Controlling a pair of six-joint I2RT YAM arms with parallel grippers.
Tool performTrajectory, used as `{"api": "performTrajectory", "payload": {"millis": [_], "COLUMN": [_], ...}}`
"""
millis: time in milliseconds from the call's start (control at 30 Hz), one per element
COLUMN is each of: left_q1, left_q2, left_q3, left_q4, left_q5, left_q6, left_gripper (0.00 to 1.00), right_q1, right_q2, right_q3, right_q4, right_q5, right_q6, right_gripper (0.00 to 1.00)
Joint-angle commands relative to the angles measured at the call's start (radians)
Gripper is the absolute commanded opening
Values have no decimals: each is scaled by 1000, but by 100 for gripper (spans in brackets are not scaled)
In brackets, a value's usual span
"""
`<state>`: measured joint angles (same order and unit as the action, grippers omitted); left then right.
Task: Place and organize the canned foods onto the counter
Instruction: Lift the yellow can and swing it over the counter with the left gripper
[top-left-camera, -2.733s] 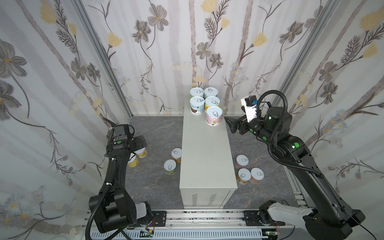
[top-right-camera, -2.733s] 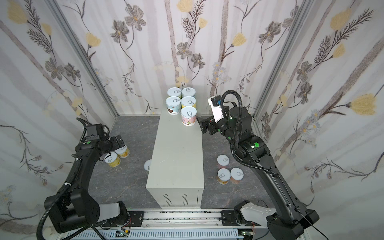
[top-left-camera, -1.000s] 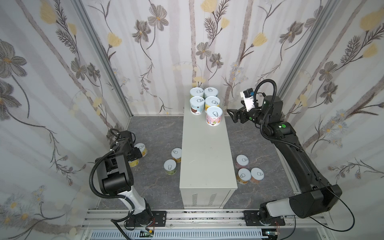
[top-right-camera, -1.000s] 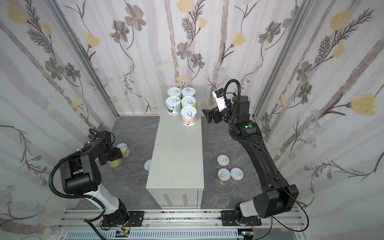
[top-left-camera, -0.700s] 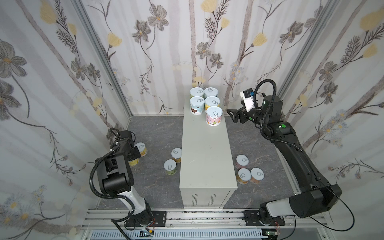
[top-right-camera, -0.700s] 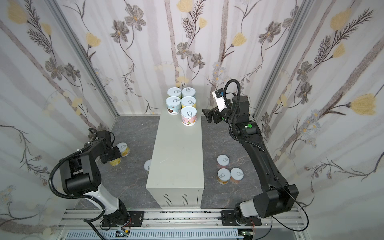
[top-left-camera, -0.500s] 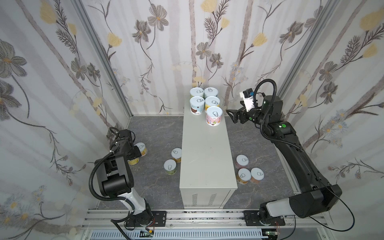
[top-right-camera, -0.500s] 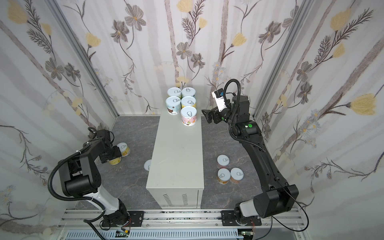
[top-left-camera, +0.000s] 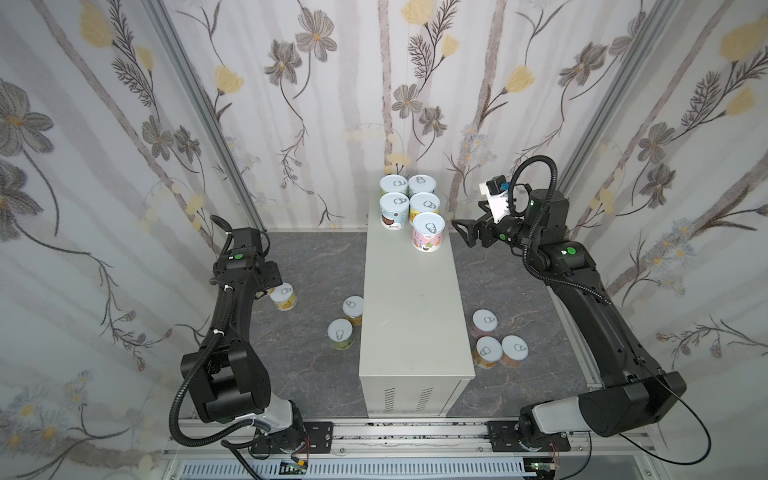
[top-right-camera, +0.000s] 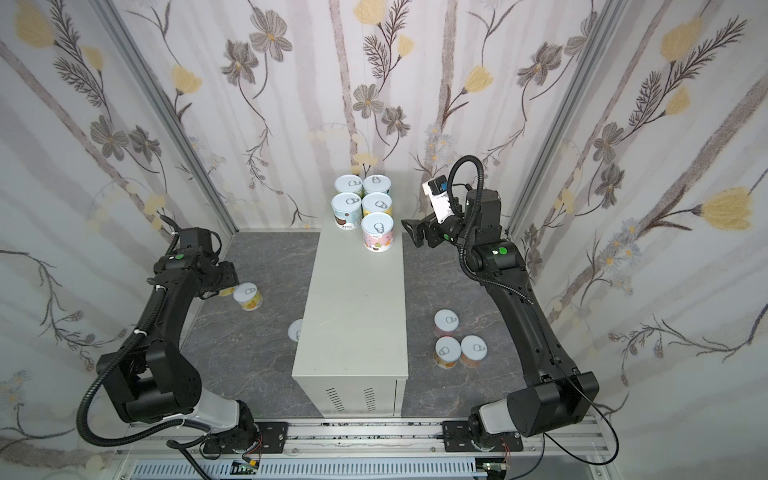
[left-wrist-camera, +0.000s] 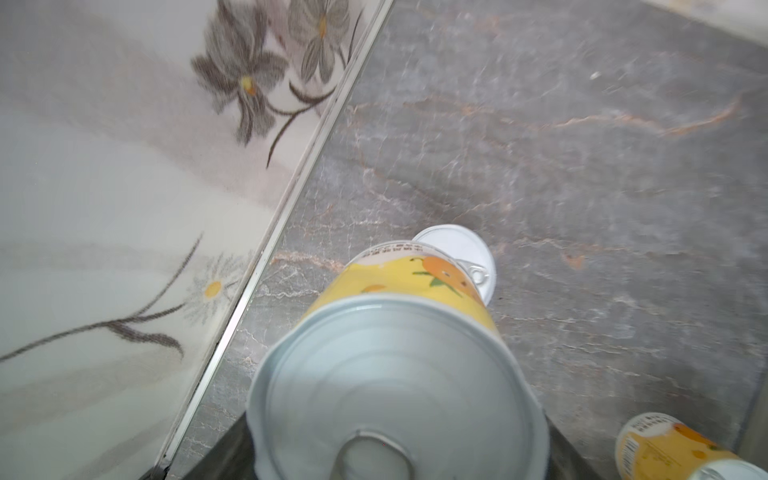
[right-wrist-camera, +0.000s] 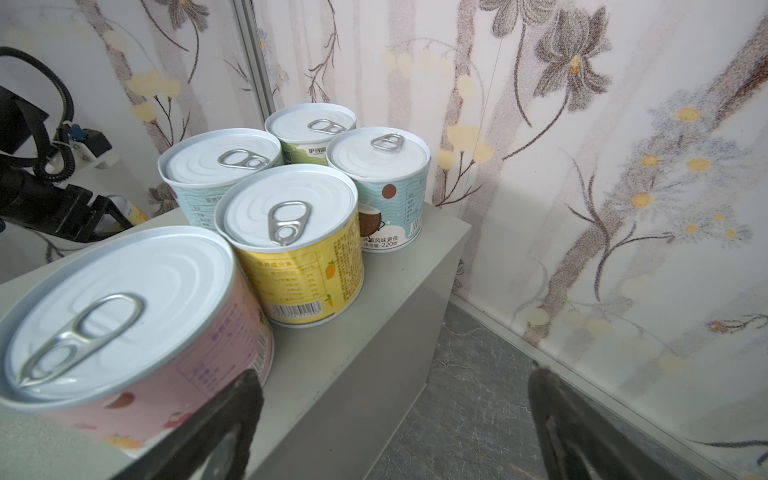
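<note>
Five white-lidded pastel cans (top-left-camera: 394, 204) top the pale grey metal table (top-left-camera: 409, 311); left fingers (left-wrist-camera: 216, 455) grip a yellow orange-printed can (left-wrist-camera: 407, 282) that next needs lifting there; right fingers (right-wrist-camera: 224, 424) gape empty.

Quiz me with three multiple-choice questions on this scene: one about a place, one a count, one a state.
1. Where on the long pale grey-beige metal counter do the short white-lidded cans stand? A) far end, by the floral-papered back wall B) vented near end C) middle
2. How many cans stand on it? A) three B) five C) seven
3. How is the right gripper? A) open, empty B) shut on a can C) shut, empty
Answers: 1 A, both top views show them clustered at that end; 2 B, five lids show there; 3 A, the right wrist view shows its fingers spread wide, gripping nothing.
</note>
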<state>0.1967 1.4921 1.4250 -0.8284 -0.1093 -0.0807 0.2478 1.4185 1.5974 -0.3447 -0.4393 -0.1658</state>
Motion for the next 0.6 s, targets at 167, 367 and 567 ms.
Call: {"api": "performTrajectory", "payload": {"millis": [167,367,567], "left_q1": [-86,-314,-626], "left_q2": [-91,-101,3], "left_q3": [222,378,653], "left_q4": [-147,-178,-322], "left_q5": [172,244,160], "left_q6": [18,37,89], "left_gripper": [44,44,46], "right_q1": [16,40,64], "right_q2": [-28,-55,-97], "right_q3": [19,26,21], "right_q4": [-7,-32,-75], "right_q5": [-49,-47,-51], "right_q6": [-13,-18,-35], "right_gripper": [100,100,100]}}
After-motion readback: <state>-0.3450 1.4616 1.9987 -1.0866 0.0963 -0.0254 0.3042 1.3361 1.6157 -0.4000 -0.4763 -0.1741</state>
